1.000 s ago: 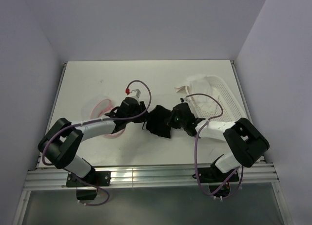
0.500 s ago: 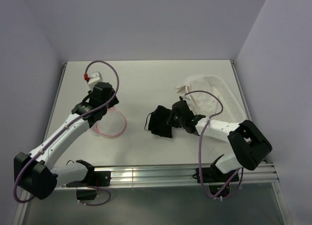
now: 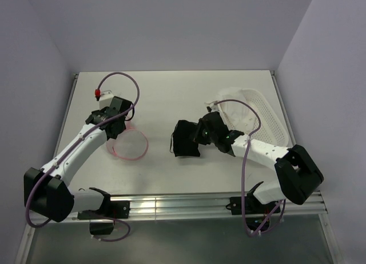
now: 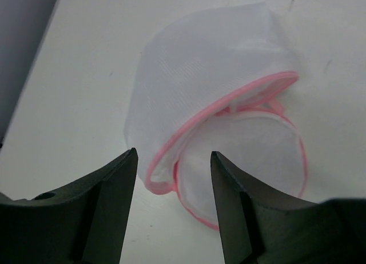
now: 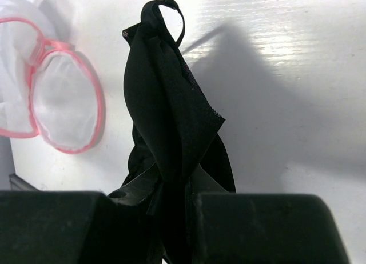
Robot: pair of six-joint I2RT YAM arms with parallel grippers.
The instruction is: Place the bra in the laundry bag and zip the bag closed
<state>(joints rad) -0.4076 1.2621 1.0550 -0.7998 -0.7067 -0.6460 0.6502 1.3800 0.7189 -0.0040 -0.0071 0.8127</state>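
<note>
The two arms were bolted at the near edge of the white table [image 3: 171, 98]. The left arm reached out over the left side. The left gripper [image 4: 173, 155] was open, its two dark fingers [image 4: 108, 207] spread apart with nothing held between them. It hung just above the laundry bag [image 4: 206, 87]. The bag lay on the table, white and see-through, with a pink edge. The pink edge made two loops that met at one side, with a gap between them, so the bag was not zipped.

To the right of the bag, near the middle of the table, was the bra [image 5: 166, 121]. It was black and soft. The right gripper [image 5: 170, 192] was squeezed tight on it. The bra stuck out past the fingers, with a thin strap loop at its far end, and it threw a dark shadow on the table. The bra and the bag were apart.

Farther back on the right sat a white basket [image 3: 266, 112] full of little holes. A white cloth [image 3: 229, 104] lay at its left end.
</note>
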